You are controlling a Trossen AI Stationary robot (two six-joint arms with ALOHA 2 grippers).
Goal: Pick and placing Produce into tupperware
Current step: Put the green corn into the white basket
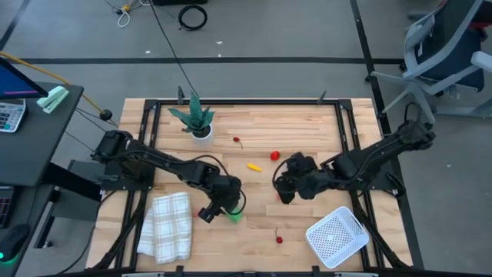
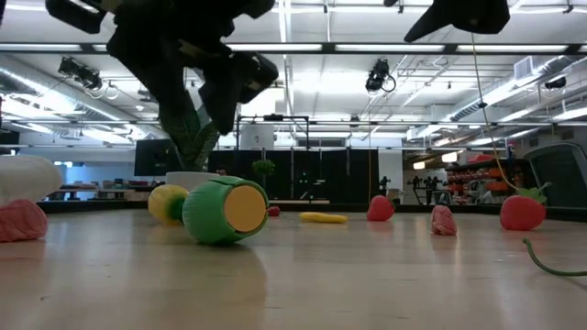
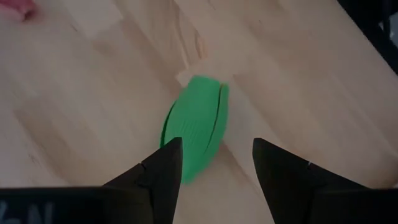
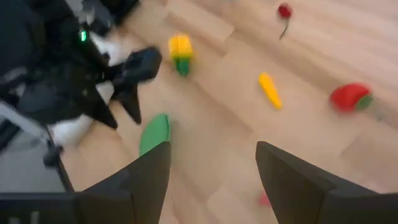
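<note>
Pale wood-plank counter [image 1: 307, 127] with visible grain, black frame rails on both sides. Left hand [image 3: 214, 163] hangs just over the ribbed green plastic toy vegetable [image 3: 196, 124], its two dark wedge-shaped fingers spread wide, gripping nothing; the green piece lies on the wood between and just ahead of the tips. In the low view that green piece [image 2: 223, 210] is a squat barrel shape on its side, with a flat yellow-orange round end face turned toward the camera. In the high view it sits at the front-middle of the counter [image 1: 234, 215], under the left hand.

Right hand [image 4: 211, 165] hovers over the counter's centre-right, fingers wide apart, empty.

White rectangular plastic tupperware [image 1: 337, 235] with rounded corners and a fine grid inside sits at the front right corner, turned at an angle, well apart from both hands; no produce is visible in it.

Other produce is scattered on the wood:
- small slim yellow-orange tapered piece [image 1: 254, 165] near the middle
- glossy red rounded piece with a green bit [image 1: 275, 155] just right of it
- tiny red cherry-like piece with a thin stem [image 1: 237, 141] toward the back
- another tiny red piece [image 1: 279, 239] near the front
- blocky yellow piece with a green end [image 4: 180, 48], seen in the right wrist view

White checked folded cloth [image 1: 166, 225] lies at front left. Spiky green potted plant in a white round pot [image 1: 197, 119] stands at back left.
</note>
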